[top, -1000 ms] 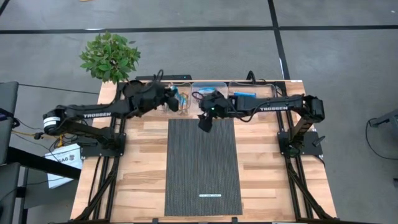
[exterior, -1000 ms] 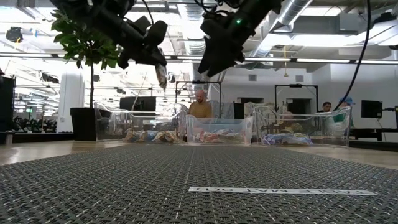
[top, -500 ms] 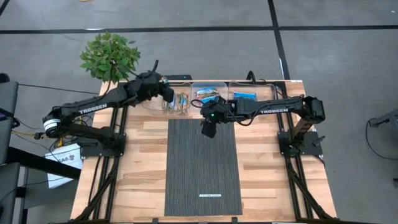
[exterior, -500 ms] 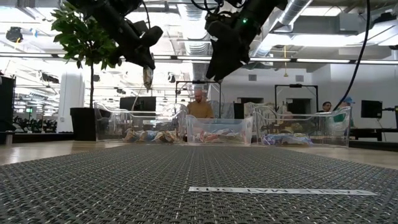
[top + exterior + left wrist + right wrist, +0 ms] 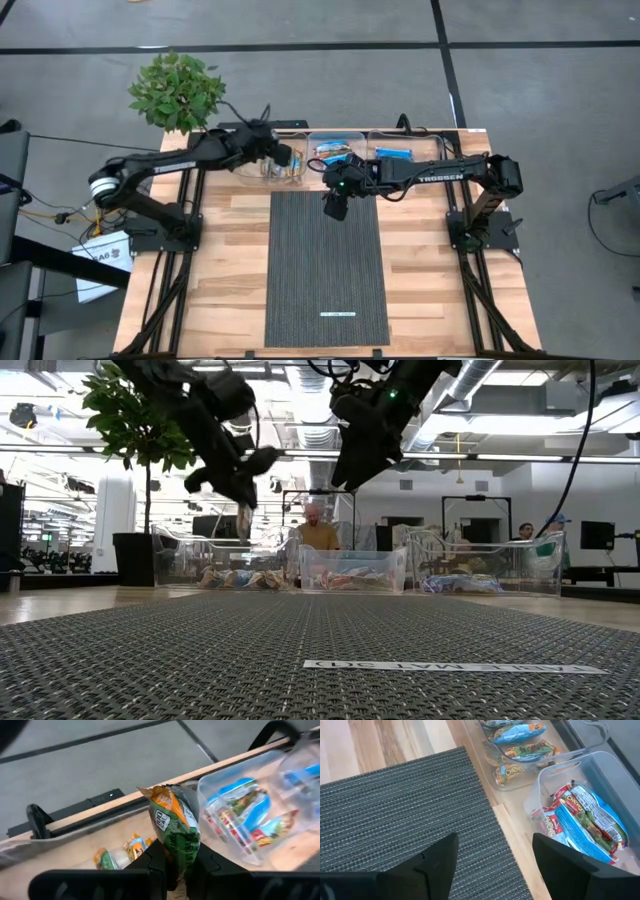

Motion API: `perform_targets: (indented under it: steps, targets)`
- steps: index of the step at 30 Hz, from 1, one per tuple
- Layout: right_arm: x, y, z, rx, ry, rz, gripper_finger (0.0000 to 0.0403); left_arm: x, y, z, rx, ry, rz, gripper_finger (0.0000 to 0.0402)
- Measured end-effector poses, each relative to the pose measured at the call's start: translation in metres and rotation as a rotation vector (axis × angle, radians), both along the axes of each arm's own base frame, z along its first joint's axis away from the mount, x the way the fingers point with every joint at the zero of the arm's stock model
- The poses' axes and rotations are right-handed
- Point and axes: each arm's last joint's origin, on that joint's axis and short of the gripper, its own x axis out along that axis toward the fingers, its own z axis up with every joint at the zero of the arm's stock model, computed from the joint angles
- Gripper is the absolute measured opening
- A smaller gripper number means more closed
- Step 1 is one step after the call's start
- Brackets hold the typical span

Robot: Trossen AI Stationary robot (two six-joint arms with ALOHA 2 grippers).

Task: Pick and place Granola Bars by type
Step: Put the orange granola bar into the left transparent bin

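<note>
My left gripper (image 5: pixel 288 157) is over the left clear bin (image 5: pixel 262 172) at the table's far edge, shut on a green-and-orange granola bar (image 5: pixel 176 827). Tan-orange bars (image 5: pixel 116 854) lie in that bin. The middle bin (image 5: pixel 334 136) holds blue-and-red bars (image 5: pixel 585 820), and the right bin (image 5: pixel 393 152) holds bright blue ones. My right gripper (image 5: pixel 335 207) hangs open and empty over the far end of the grey mat (image 5: pixel 325 270). My left gripper pinches the bar's one end (image 5: pixel 175 862) between its two fingers (image 5: pixel 154 865); the rest of the wrapper sticks out past the fingertips. In the low view the bar (image 5: pixel 243 520) hangs down below the fingers, clear of the bin.
A potted plant (image 5: pixel 178 90) stands off the table's far left corner. A thin white strip mark (image 5: pixel 337 314) lies near the mat's near end. Bare wood shows on both sides of the mat. People (image 5: pixel 320 532) show in the room behind the bins.
My left gripper has turned at the wrist and gone down toward the left bin with the bar, which now hangs lower than before. My right gripper has shifted a little toward the table's near edge and stays open.
</note>
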Motion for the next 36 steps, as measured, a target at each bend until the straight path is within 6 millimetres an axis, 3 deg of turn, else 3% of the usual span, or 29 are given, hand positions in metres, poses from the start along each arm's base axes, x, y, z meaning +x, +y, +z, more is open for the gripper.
perform_targets:
  steps: [15, 27, 36]
  targets:
    - [0.0, 0.0, 0.0, -0.002, 0.0, -0.001, 0.0249, 0.022, 0.018, -0.064, -0.15, 0.133, 0.033, 0.003]
    - [0.0, 0.0, 0.0, -0.003, 0.001, 0.0, 0.0249, 0.022, 0.018, -0.065, -0.151, 0.137, 0.019, 0.0034]
    - [0.0, 0.0, 0.0, -0.004, 0.001, 0.002, 0.0249, 0.023, 0.018, -0.065, -0.15, 0.141, 0.004, 0.0109]
